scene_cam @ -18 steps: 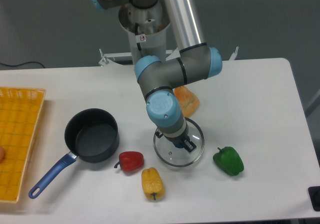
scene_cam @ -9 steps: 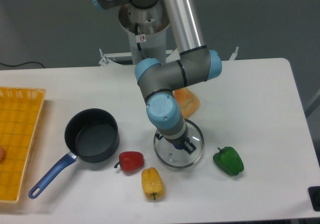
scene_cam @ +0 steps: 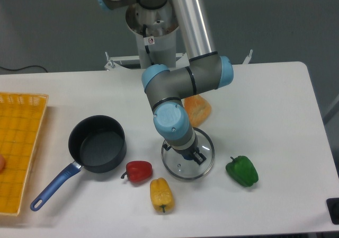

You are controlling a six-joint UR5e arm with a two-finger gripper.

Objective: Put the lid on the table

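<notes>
The end effector (scene_cam: 189, 155) points down over the middle of the lid (scene_cam: 188, 160), its dark fingers around the blue knob; whether they actually clamp it cannot be told from this angle. The lid is a round pane of clear glass with a thin metal rim, the white surface (scene_cam: 275, 111) showing through it. It sits low over the surface, but whether it is touching cannot be told.

Just behind the end effector, partly hidden by the arm, lies a piece of bread (scene_cam: 197, 109). To its right, apart from the lid's rim, is a green bell pepper (scene_cam: 242, 170). To its left, near the rim, lies a red bell pepper (scene_cam: 139, 170), and a yellow bell pepper (scene_cam: 161, 194) sits in front of that. Farther left stands a dark saucepan (scene_cam: 97, 143) with a blue handle, and at the far left edge a yellow mesh tray (scene_cam: 19, 148).

The surface is white and smooth with rounded corners, with a grey wall behind. Most bare room lies right of the end effector, past the green pepper, and along the back.
</notes>
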